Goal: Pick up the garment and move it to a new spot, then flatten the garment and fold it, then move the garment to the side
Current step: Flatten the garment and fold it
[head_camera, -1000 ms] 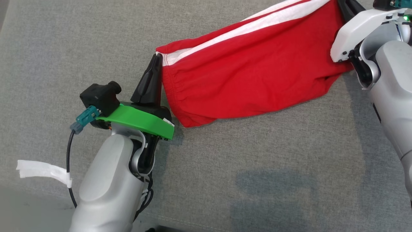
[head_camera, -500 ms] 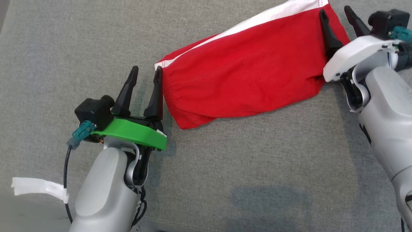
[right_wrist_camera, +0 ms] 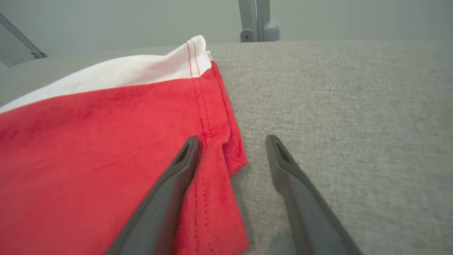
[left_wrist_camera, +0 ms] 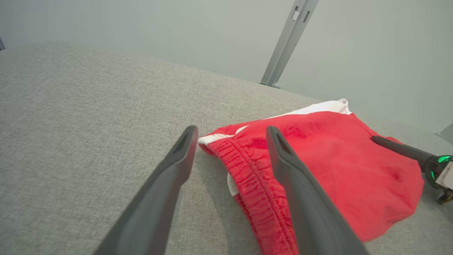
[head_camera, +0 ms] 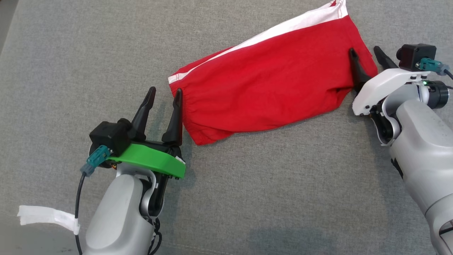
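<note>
The garment (head_camera: 269,81), red with a white stripe along its far edge, lies folded on the grey cloth surface (head_camera: 247,198). My left gripper (head_camera: 165,92) stands open at the garment's elastic-waist end, its right finger touching that edge. The waistband (left_wrist_camera: 247,166) runs between the left fingers in the left wrist view. My right gripper (head_camera: 363,52) is open at the garment's hem end, one finger over the red cloth, the other past its edge. In the right wrist view the hem (right_wrist_camera: 212,117) lies between and under those fingers. Neither gripper holds the cloth.
A grey metal post (left_wrist_camera: 288,39) rises beyond the surface's far edge, and another post (right_wrist_camera: 256,19) stands behind the hem end. A strip of white tape (head_camera: 46,216) hangs from the left arm's cable. Bare grey cloth stretches in front of the garment.
Both grippers were shut on the garment's ends and have opened, letting it go. The garment now lies lower and flatter; both arms have drawn back a little.
</note>
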